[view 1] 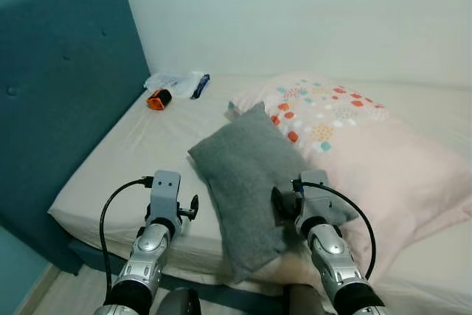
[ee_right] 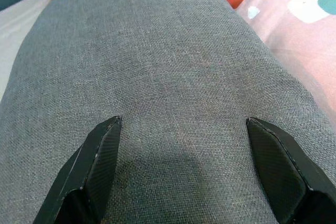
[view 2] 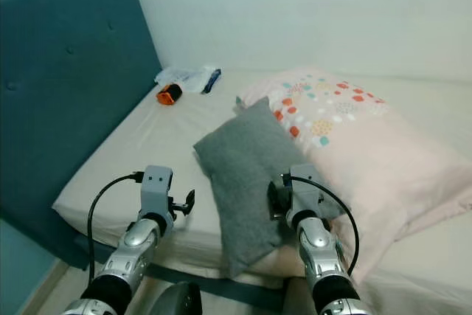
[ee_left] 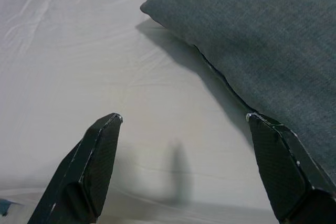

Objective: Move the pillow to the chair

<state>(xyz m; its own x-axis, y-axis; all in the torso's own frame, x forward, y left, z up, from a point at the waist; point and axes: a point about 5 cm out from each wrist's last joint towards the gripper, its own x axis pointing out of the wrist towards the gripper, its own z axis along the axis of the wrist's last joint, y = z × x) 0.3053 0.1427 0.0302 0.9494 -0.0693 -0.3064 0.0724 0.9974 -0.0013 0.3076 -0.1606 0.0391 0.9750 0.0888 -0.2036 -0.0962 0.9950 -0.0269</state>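
Right wrist view: right tool (ee_right: 184, 124) spread wide, empty, over grey pillow (view 1: 247, 182) lying mid-frame on bed (view 1: 140, 145). Left tool (ee_left: 184, 121) also wide, empty, beside pillow's edge. Best to pinch fabric deep at both flanks before lifting.

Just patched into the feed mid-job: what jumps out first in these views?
The grey pillow lies slantwise at the near edge of the bed, leaning on a big pink pillow with coloured dots. Both grippers are open: the right gripper spread over the grey fabric, the left gripper above the sheet at the pillow's edge. An orange object lies by the teal headboard.
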